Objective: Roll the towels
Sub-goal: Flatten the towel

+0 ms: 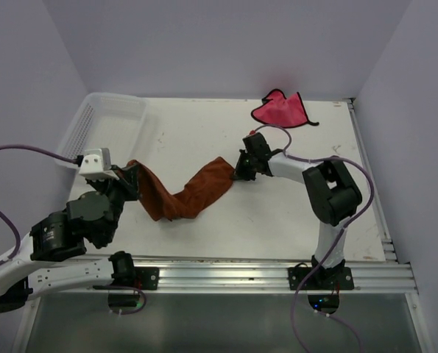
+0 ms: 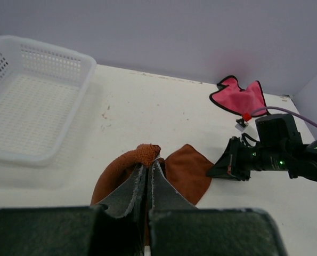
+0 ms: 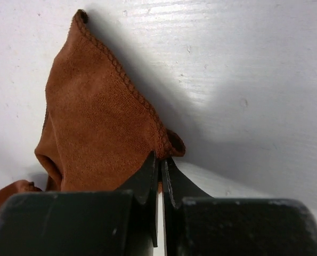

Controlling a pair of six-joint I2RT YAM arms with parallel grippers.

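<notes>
**Towel stock, left to right: one held at both ends, one loose**

1. Basket [image 1: 108, 118]: white plastic mesh, at the far left corner of the surface [image 1: 292, 220]. Nothing shows in it.
2. Left claw [image 2: 148, 163]: fingers pressed together, with a bunched fold of the rust-brown towel [image 1: 185, 195] pinched at their tips.
3. Rust-brown towel: fuzzy, stitched hem. It lies across the middle of the surface as a wrinkled, half-twisted band between the two claws. Judged light, limp and not slippery, so it will sag and fold wherever it is unsupported. Best taken at the corners or along the hem and spread flat before any rolling.
4. Right claw [image 3: 159, 158]: fingers shut to a sliver, and they appear to nip the hemmed corner at the towel's right end.
5. Pink towel [image 1: 281, 110]: dark edging, crumpled at the far right edge, well apart from both claws and untouched. Judged equally soft. Its edging corners look the likeliest holds.
</notes>
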